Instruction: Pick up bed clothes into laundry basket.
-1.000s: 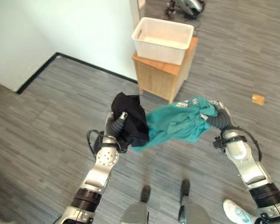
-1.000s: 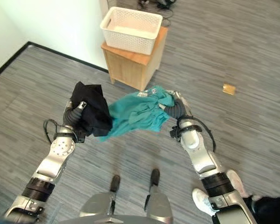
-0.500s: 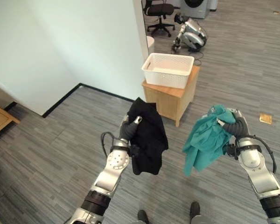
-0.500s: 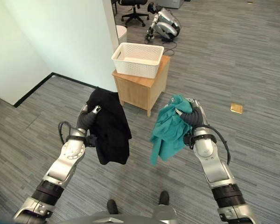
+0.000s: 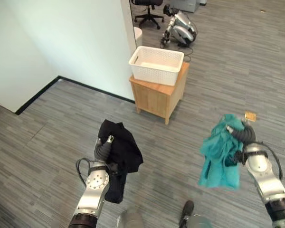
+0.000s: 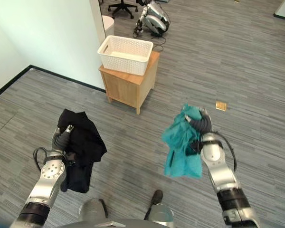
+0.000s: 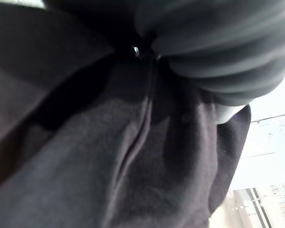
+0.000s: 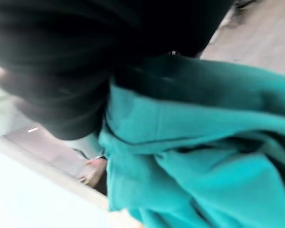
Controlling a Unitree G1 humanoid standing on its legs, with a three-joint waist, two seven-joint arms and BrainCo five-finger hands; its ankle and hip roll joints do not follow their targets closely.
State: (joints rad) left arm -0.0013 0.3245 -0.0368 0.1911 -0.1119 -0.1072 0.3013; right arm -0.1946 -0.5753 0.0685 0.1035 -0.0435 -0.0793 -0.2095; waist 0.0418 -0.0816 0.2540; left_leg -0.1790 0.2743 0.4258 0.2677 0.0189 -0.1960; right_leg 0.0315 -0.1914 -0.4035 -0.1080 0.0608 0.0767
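Observation:
A white laundry basket [image 5: 156, 64] sits on a low wooden cabinet [image 5: 157, 96] by the wall corner, well ahead of both hands. My left hand [image 5: 104, 148] is held up at the lower left, shut on a black garment [image 5: 121, 154] that drapes over it and hangs down. At the lower right my right hand [image 5: 243, 134] is shut on a teal garment [image 5: 221, 156], which dangles below it. In the wrist views the black garment [image 7: 109, 161] and the teal garment [image 8: 190, 152] lie right against each hand's dark cover. Both garments hang above the grey floor.
A white wall [image 5: 61, 38] with a black skirting runs along the left to the corner behind the cabinet. Beyond the basket stand an office chair [image 5: 146, 7], a white bin [image 5: 137, 34] and a silver machine [image 5: 180, 27]. A small brown square [image 5: 250, 115] lies on the floor.
The two garments, bunched together a second ago, have come apart. My hands have spread wider and sunk lower in view, each with its own garment. The camera has also shifted.

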